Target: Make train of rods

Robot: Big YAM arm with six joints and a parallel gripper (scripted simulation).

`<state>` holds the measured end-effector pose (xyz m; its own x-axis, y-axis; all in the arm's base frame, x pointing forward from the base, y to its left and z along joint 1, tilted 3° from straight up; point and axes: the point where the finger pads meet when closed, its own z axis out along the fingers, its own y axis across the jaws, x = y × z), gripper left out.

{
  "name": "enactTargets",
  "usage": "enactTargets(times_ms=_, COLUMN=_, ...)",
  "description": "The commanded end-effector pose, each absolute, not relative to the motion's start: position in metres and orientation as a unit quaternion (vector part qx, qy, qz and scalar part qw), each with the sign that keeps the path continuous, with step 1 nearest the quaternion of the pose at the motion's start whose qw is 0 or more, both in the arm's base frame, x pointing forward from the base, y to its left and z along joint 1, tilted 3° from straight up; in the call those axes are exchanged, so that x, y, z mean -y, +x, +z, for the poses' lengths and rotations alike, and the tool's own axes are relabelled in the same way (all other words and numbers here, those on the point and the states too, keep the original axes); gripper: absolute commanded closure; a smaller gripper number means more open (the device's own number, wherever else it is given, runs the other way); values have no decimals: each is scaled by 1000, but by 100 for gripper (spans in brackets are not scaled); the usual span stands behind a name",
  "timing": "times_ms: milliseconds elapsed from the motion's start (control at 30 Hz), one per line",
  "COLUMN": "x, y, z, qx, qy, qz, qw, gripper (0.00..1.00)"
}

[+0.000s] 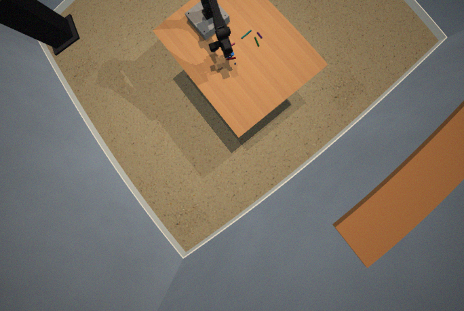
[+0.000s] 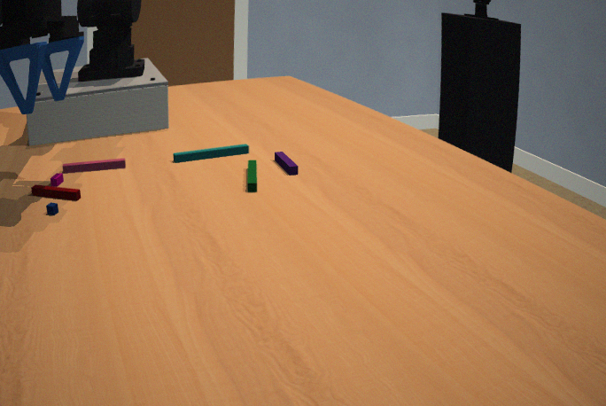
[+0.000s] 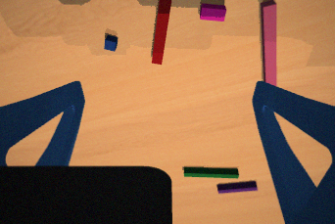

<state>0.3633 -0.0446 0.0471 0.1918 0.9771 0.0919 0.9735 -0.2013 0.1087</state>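
The turquoise rod (image 1: 246, 34) (image 2: 211, 152) lies flat in the middle of the table, with a green rod (image 1: 256, 41) (image 2: 252, 175) (image 3: 211, 171) and a purple rod (image 1: 259, 34) (image 2: 286, 163) (image 3: 237, 186) close beside it. Nearer the arm's base lie a pink rod (image 2: 94, 165) (image 3: 268, 44), a short magenta rod (image 2: 56, 179) (image 3: 213, 11), a red rod (image 1: 231, 58) (image 2: 55, 192) (image 3: 162, 24) and a small blue rod (image 1: 235, 63) (image 2: 51, 208) (image 3: 111, 43). All rods lie apart from each other. My gripper (image 1: 229, 53) (image 2: 40, 105) (image 3: 167, 90) is open and empty, hanging above this nearer group.
The wooden table (image 1: 271, 85) (image 2: 353, 274) carries the arm's grey base block (image 1: 199, 22) (image 2: 96, 112) at its back left. A black pedestal (image 2: 477, 87) with another arm stands off the table at the right.
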Motion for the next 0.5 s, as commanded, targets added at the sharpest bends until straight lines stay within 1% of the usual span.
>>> enactTargets(times_ms=0, x=60, y=357, z=37, qx=-585, qy=808, qz=63, qw=12, gripper=0)
enactTargets(times_ms=467, x=106, y=318, z=12, qx=-458, qy=888, qz=25, qw=10, gripper=0)
